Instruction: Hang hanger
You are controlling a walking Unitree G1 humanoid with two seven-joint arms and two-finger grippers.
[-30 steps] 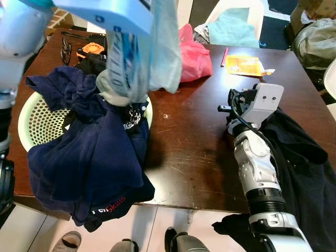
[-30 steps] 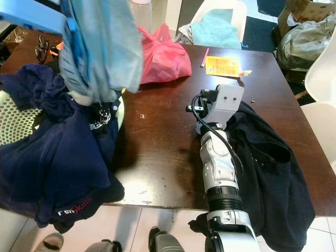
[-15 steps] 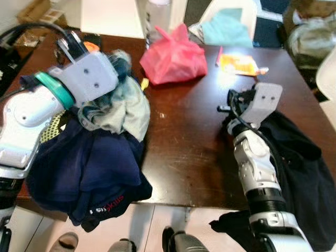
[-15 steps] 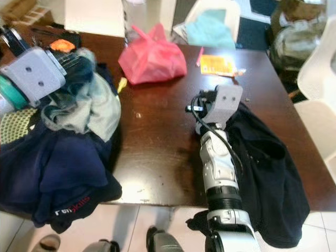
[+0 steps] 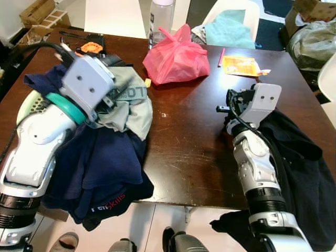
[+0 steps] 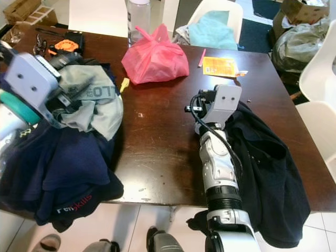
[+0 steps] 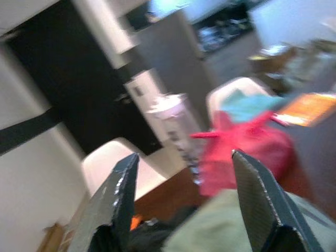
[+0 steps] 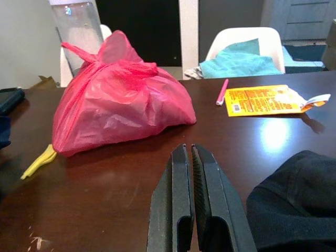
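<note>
The dark wooden desk (image 5: 189, 142) stood among white chairs (image 6: 212, 13), its 9 o'clock side heaped with navy and grey clothes (image 5: 105, 152) over a green basket (image 5: 26, 102); no hanger could be made out. The left tool (image 7: 181, 205) hung released above that pile, while the right tool (image 8: 190, 205) rested clenched at 3 o'clock beside a black garment (image 6: 268, 173). Bare wood lay at centre, a pink bag (image 6: 155, 58) at 12 o'clock.

dark wooden table (image 5: 189, 136) carries: far centre, red plastic bag (image 5: 176, 55) and clear bottle (image 5: 160, 16); far right, orange packet (image 5: 242, 65) and pink pen (image 5: 221, 55); left, clothes pile (image 5: 100, 157); right, black garment (image 5: 302, 173).
</note>
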